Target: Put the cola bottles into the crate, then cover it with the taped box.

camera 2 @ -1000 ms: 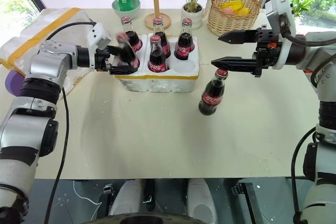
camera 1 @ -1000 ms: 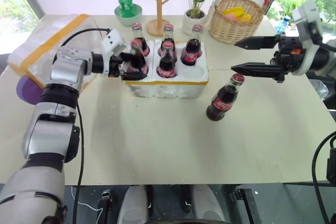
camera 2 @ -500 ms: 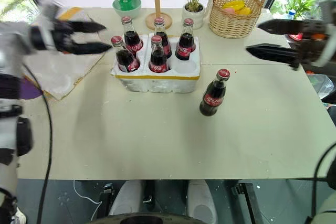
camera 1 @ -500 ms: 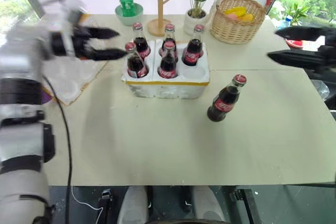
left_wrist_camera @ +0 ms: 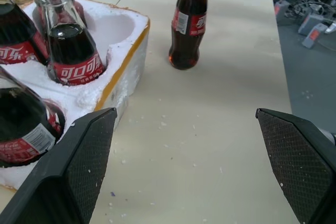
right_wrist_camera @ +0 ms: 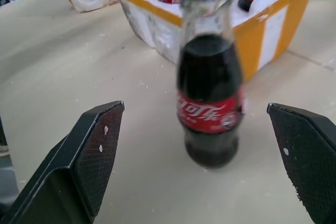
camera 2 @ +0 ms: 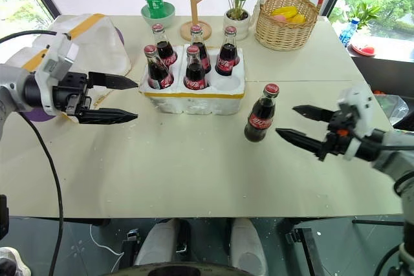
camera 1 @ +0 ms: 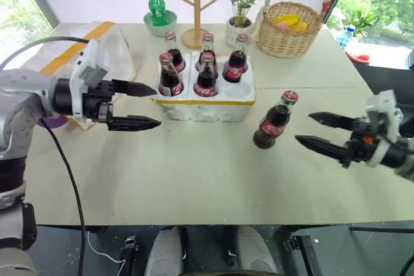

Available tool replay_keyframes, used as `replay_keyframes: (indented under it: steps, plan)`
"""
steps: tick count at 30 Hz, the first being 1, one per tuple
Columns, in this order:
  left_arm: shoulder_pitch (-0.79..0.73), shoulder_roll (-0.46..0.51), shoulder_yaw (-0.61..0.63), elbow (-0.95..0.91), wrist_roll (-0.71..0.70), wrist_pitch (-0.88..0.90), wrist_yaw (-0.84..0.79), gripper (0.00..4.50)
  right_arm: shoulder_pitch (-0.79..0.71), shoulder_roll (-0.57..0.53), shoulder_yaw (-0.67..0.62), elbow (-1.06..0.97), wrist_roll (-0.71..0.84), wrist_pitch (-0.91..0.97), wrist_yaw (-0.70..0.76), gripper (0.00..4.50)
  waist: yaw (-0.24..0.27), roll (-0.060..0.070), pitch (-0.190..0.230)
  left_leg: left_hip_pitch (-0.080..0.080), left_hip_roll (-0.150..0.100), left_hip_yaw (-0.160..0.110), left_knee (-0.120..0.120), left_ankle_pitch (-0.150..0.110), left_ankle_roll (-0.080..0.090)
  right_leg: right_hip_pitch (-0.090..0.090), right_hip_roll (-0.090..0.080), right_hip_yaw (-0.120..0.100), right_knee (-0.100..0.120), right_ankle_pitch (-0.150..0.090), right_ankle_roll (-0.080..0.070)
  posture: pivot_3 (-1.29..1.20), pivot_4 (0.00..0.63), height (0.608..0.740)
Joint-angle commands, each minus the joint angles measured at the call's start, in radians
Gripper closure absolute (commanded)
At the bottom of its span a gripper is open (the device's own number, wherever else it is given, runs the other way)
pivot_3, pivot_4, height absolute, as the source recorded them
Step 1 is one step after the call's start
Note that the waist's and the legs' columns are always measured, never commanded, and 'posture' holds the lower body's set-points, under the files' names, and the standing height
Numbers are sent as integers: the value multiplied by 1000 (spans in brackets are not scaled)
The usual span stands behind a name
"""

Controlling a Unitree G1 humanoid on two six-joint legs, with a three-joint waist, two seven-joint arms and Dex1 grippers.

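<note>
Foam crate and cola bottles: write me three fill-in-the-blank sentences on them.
1. The white styrofoam crate with six wells holds ___ glass cola bottles.
2. The sixth red-capped cola bottle stands on the ___.
3. The right gripper, beside that bottle, has its jaws ___.

Missing: five; table; open

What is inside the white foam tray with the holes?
Five cola bottles stand in the crate. One round well, at the front corner nearest the loose bottle on the table, is empty. The bottles' bottoms are hidden down in the foam.
</note>
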Motion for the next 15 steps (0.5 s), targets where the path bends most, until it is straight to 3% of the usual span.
replay_keyframes:
  steps: [1, 13, 15]
  plan:
    - [6, 12, 32, -51, -41, 12, 28, 54, -29, 64, 52, -6, -19, -37, -99, 0, 0, 0, 0, 0, 0, 0, 0, 0, 0, 0, 0, 0, 0, 0, 0, 0, 150, 740]
    - [-1, 7, 9, -92, -74, 22, 86, 54, -192, 186, 286, 172, -139, -118, -221, 0, -6, -1, 0, 0, 0, 1, 0, 0, 1, 0, 0, 0, -1, 0, -1, 0, 150, 740]
    - [-1, 7, 12, -95, -81, 24, 98, 0, -222, 199, 290, 204, -142, -122, -229, 541, -6, -1, 0, 0, 0, 1, -1, 0, 1, -1, 1, 0, 0, -1, -1, 0, 150, 740]
